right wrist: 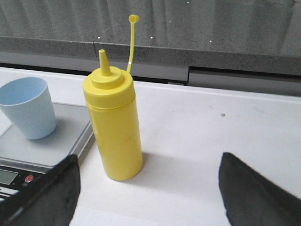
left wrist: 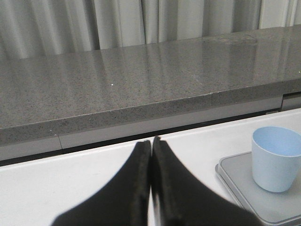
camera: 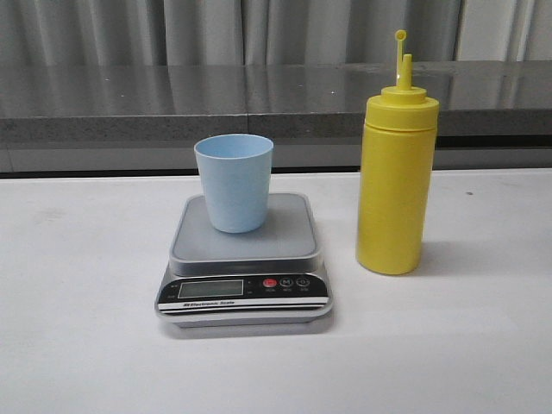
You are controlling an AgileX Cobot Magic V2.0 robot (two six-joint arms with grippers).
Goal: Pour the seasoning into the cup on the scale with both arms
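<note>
Right gripper (right wrist: 148,188) fingers spread, left gripper (left wrist: 151,150) pinched empty. Grab seasoning (camera: 393,181) mid-body (cap off already), at 3 o'clock from cup (camera: 234,181).

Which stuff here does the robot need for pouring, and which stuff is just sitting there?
Needed:
yellow squeeze bottle
pale blue cup
kitchen scale
left gripper, fingers shut
right gripper, fingers open

Just there:
white table
grey stone counter
curtain

Even, bright, diffuse light. The bottle (camera: 395,177) casts a soft shadow on the white table (camera: 483,345); faint sheen on the grey counter (camera: 172,99). The black fingers (left wrist: 141,188) look blurred close up.
</note>
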